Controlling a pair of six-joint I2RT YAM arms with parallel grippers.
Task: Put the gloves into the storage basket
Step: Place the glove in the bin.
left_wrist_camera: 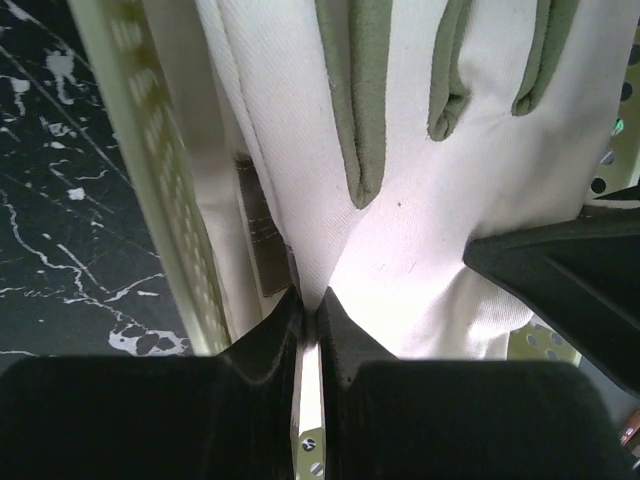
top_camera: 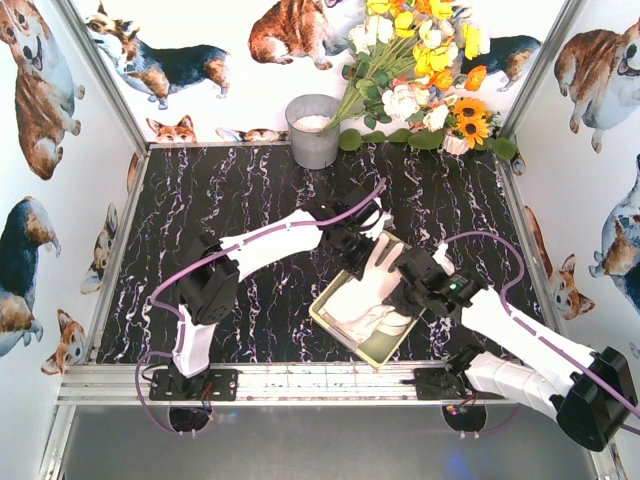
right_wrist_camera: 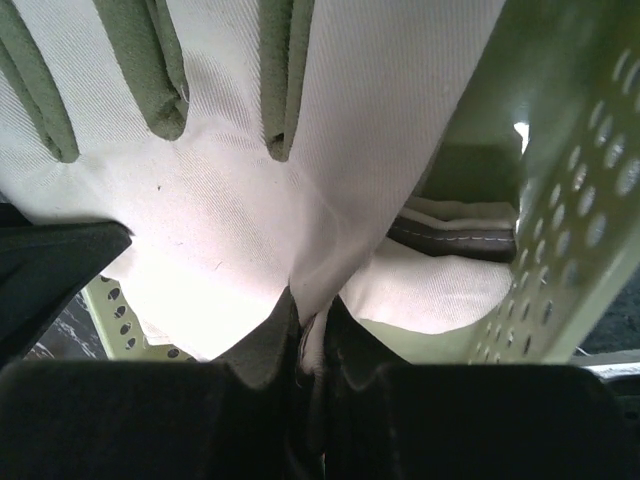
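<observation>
Left pincer (left_wrist_camera: 310,305), right pincer (right_wrist_camera: 312,315), both clamped on one glove (left_wrist_camera: 420,230), storage basket (left_wrist_camera: 150,170) floor mostly hidden beneath it

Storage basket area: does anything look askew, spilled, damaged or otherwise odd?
Nothing is spilled or damaged. Two things stand out. The storage basket sits skewed to the edges of the table. The left gripper and the right gripper are both shut on the same glove over it.

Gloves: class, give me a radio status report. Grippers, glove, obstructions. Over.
Left gripper and right gripper both shut on one glove. Glove spread over basket, another glove already inside. No obstruction seen.
</observation>
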